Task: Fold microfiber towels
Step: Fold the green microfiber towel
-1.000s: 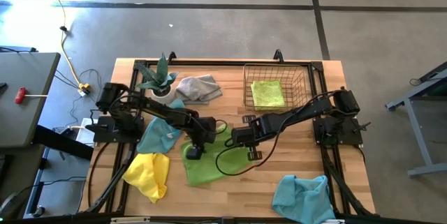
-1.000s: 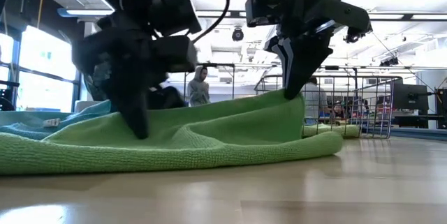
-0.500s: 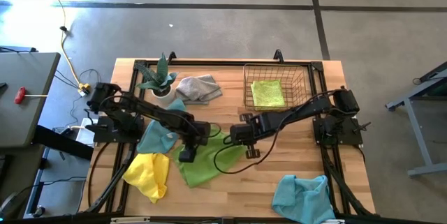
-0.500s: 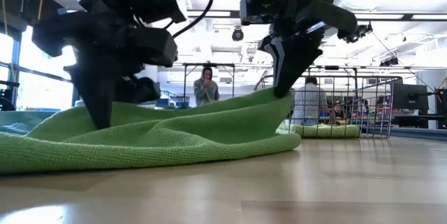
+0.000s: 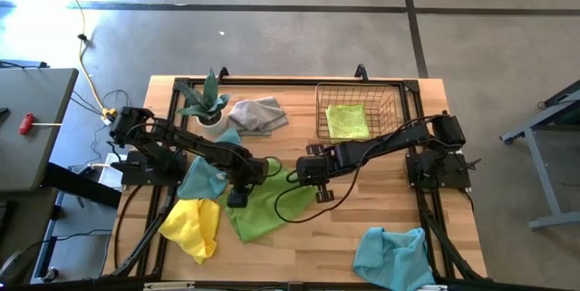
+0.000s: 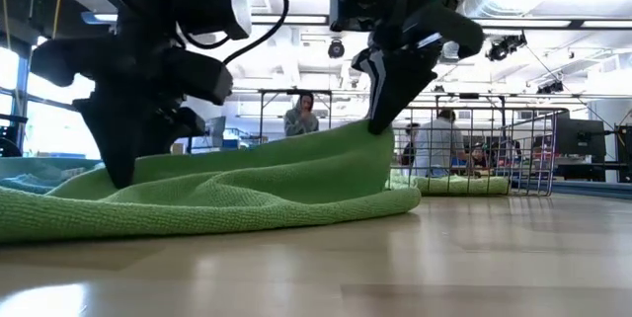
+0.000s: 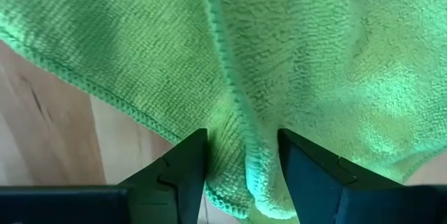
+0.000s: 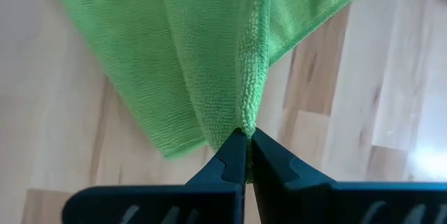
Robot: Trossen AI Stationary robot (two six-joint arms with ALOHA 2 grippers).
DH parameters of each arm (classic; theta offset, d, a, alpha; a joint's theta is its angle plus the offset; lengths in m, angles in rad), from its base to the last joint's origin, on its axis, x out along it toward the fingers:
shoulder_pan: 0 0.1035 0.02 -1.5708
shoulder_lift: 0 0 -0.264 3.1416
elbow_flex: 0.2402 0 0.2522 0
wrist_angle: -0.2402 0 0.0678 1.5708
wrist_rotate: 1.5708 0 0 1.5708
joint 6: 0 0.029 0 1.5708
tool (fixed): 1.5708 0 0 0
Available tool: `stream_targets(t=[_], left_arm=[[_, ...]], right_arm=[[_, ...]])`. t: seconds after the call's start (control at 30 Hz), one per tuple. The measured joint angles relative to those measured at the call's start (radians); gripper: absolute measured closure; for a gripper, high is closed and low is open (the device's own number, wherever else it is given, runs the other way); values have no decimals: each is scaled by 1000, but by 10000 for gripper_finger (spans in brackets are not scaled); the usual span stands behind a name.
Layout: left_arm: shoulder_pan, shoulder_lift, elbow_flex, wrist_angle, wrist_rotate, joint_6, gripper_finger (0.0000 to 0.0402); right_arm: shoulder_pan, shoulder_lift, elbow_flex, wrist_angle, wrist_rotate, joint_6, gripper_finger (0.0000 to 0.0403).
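High view
Table: wooden top filling the frame's middle.
Lime green towel: rumpled, lower centre of the table, between both grippers.
Left gripper: at the towel's left edge, just left of centre.
Right gripper: at the towel's upper right edge, near centre.
Yellow towel: lower left, bunched.
Blue towel: left of centre, under the left arm.
Second blue towel: lower right, crumpled.
Grey towel: upper centre-left, beside the potted plant.
Wire basket: upper right, with a folded green towel inside.

Low view
Lime green towel: spread across the left and centre, right edge lifted into a peak.
Right gripper: upper centre, pinching that peak.
Left gripper: left side, tips down at the cloth.
Person: far background, centre.

Left wrist view
Left gripper: jaws parted, straddling a raised fold of the lime green towel; grip not certain.

Right wrist view
Right gripper: jaws clenched on a hemmed edge of the lime green towel, cloth hanging over bare wood.
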Motion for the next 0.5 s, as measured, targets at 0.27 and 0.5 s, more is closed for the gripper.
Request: stream_targets(t=[0.27, 0.5], left_arm=[[-23, -7, 1, -23, 1, -30, 239], [-25, -22, 1, -49, 0, -103, 301]], right_arm=[[-45, 0, 0, 54, 0, -41, 403], [-69, 0, 0, 106, 1, -100, 403]])
